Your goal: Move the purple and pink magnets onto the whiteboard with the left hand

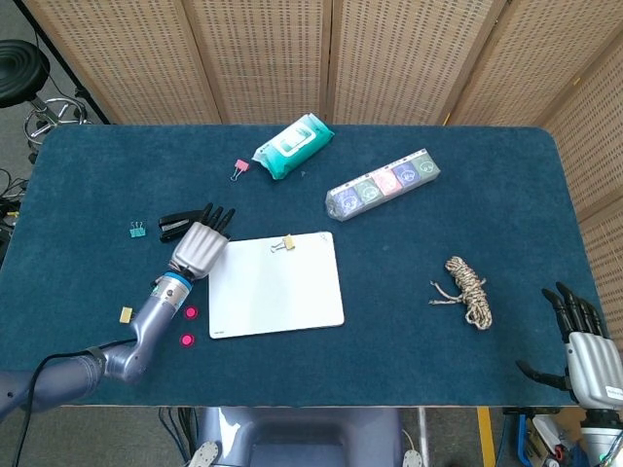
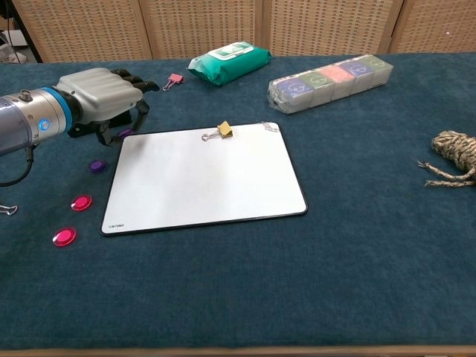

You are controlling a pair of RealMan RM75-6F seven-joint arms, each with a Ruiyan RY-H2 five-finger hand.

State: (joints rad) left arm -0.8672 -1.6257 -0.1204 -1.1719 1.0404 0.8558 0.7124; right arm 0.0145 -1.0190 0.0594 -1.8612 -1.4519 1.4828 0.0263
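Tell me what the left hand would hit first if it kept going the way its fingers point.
Probably the pink binder clip: the left hand points up-table toward it, fingertips nearly there. Depth is unclear.

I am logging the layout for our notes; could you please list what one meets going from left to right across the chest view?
Left hand → pink binder clip → whiteboard → pack of wipes → row of boxes → rope bundle.

Dark teal counter (image 2: 357,282), white whiteboard (image 2: 204,178) edged in black, two pink magnets (image 2: 81,202), purple magnet (image 2: 97,166), silver-grey left hand (image 2: 104,97) with black fingers (image 2: 145,84), green wipes pack (image 2: 227,62)
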